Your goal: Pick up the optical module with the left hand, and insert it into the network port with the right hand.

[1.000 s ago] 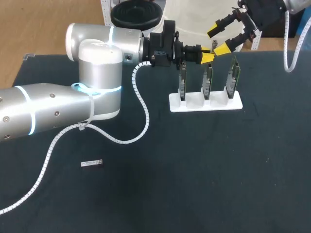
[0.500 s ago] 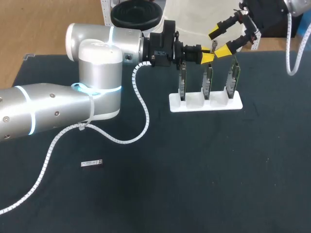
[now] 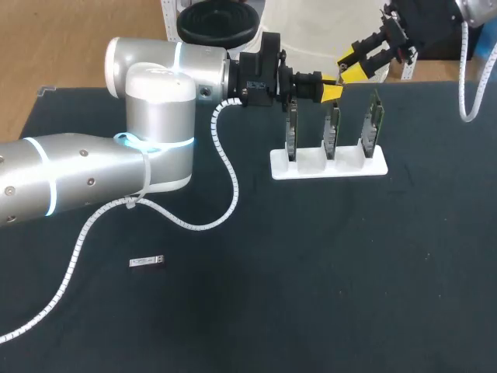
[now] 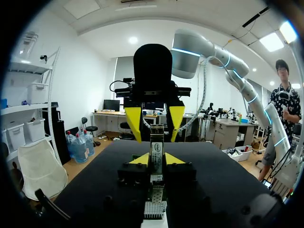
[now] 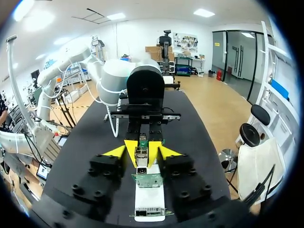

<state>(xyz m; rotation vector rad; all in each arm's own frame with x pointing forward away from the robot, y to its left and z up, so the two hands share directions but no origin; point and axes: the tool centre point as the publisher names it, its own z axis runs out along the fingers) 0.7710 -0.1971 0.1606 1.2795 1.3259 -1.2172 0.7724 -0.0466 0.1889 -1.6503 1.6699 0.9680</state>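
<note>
Three boards (image 3: 331, 128) in white rack (image 3: 326, 168); L gripper (image 4: 156, 159) clamps optical module (image 4: 156, 147), R gripper (image 3: 354, 65) loose round it.

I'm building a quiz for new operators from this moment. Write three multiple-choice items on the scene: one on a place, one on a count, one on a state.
1. Where does the left pincer hold the optical module?
A. above the row of circuit boards
B. at the table's near edge
C. beneath the holder

2. How many circuit boards stand in the white holder?
A. two
B. three
C. five

3. How does the right pincer stand?
A. open, tips either side of the module
B. shut on a board
C. resting on the table

Answers:
1 A, the holder shows below the clamped module in both wrist views.
2 B, three stand upright in a row.
3 A, gaps show between its tips and the module.
</note>
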